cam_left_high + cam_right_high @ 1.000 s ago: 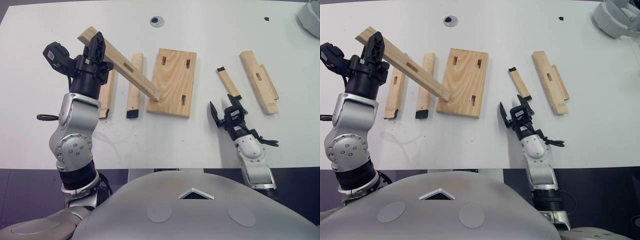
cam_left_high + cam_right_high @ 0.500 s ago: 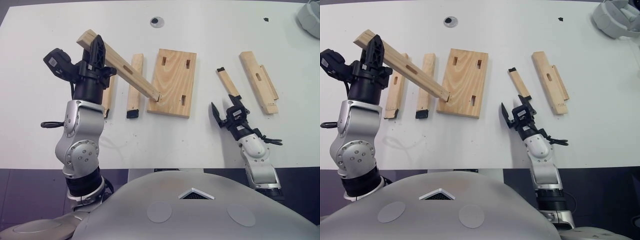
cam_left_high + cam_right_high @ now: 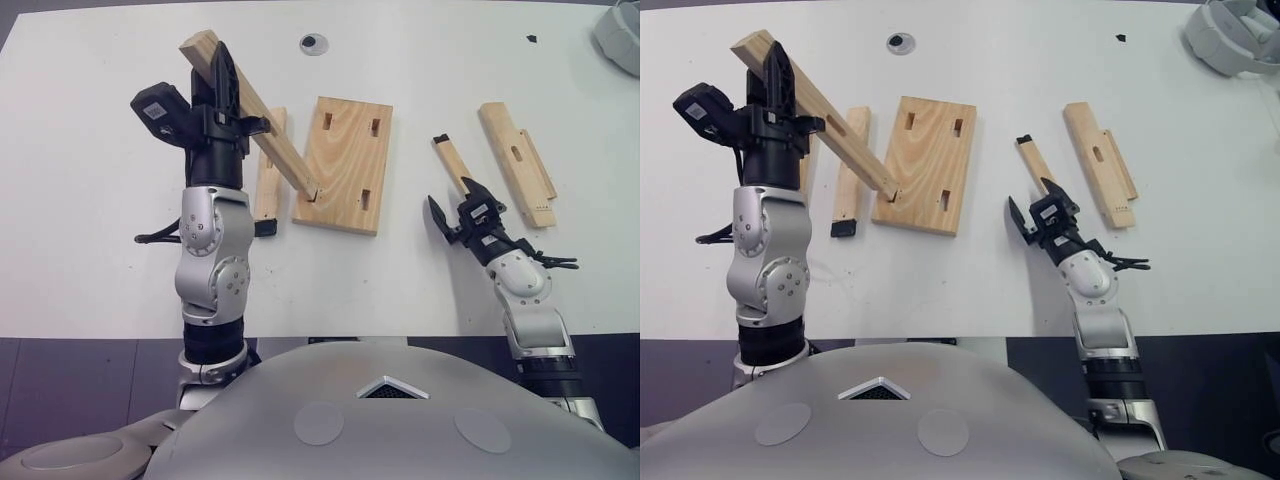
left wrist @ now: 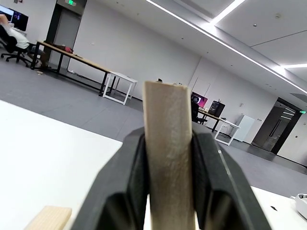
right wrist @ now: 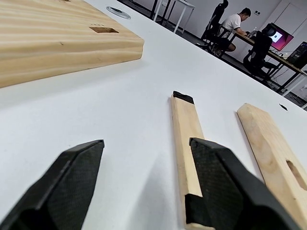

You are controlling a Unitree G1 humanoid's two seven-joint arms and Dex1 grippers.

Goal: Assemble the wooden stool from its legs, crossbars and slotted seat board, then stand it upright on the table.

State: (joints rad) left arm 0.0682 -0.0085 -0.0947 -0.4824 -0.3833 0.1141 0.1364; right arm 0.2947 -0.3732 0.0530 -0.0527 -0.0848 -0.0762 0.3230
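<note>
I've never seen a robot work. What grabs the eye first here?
Most striking is the long wooden leg held slanting over the left of the table. The left gripper has its jaws shut near the raised end, and the lower end meets the near left corner of the seat board lying flat mid-table. On the right, the right gripper, jaws open, points at a short crossbar.

Work surface: large white table (image 3: 80,150); dark floor (image 3: 60,380) along its near edge. Beyond the far edge, an open office: white walls (image 4: 134,52), grey floor, bright light strips (image 4: 226,10) along the ceiling. Furniture out there: a long desk (image 4: 72,55), a small white side table (image 4: 121,79), a lit monitor (image 4: 199,99), a white cabinet (image 4: 245,128), a dark doorway (image 4: 287,122).
</note>
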